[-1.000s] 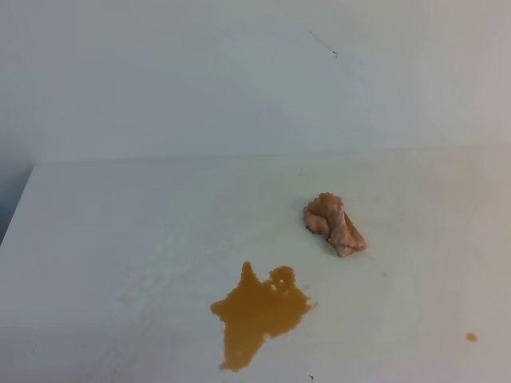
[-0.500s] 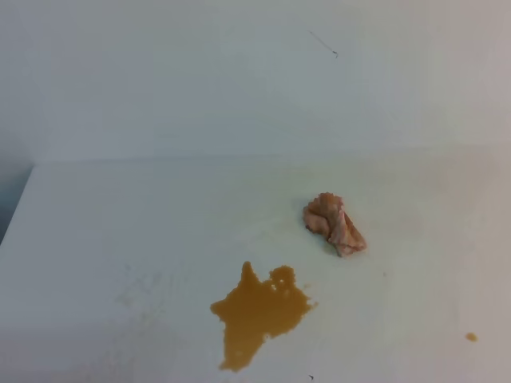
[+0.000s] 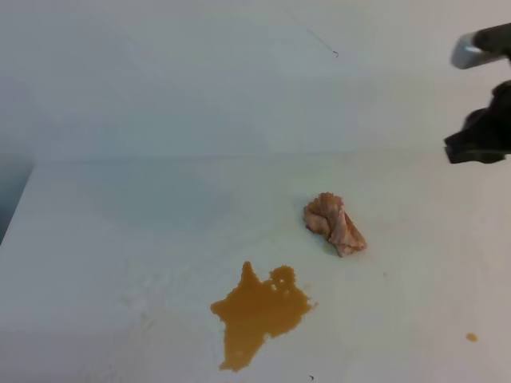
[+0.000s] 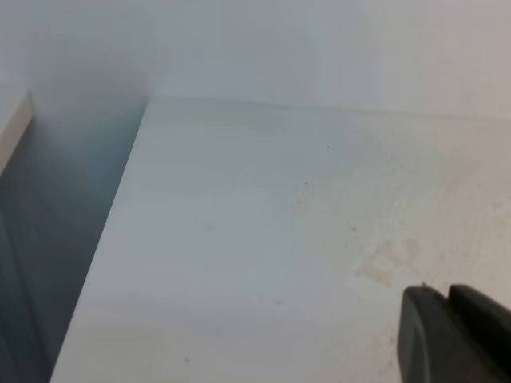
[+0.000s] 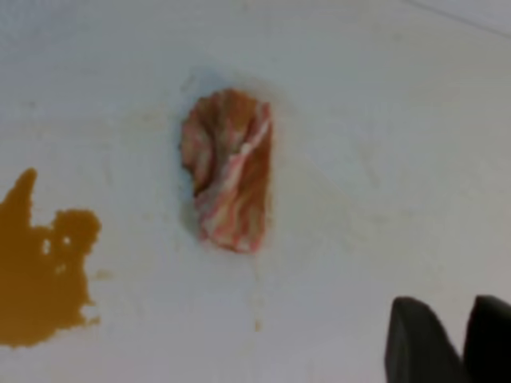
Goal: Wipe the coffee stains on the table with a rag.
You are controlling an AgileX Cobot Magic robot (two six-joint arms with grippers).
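Note:
The rag, a crumpled pinkish-tan wad, lies on the white table right of centre. The coffee stains are a ragged amber puddle near the front edge and a tiny dot at the front right. My right arm hangs high at the right edge, above and right of the rag. In the right wrist view the rag is well ahead of my right gripper, whose blurred tips stand close together. The left gripper has its fingers pressed together, holding nothing.
The table's left edge drops off to a dark gap. A white wall rises behind the table. A faint dried ring mark sits ahead of the left gripper.
My right arm has come into the exterior view at the upper right; it was out of frame before. Rag and stains have not moved.

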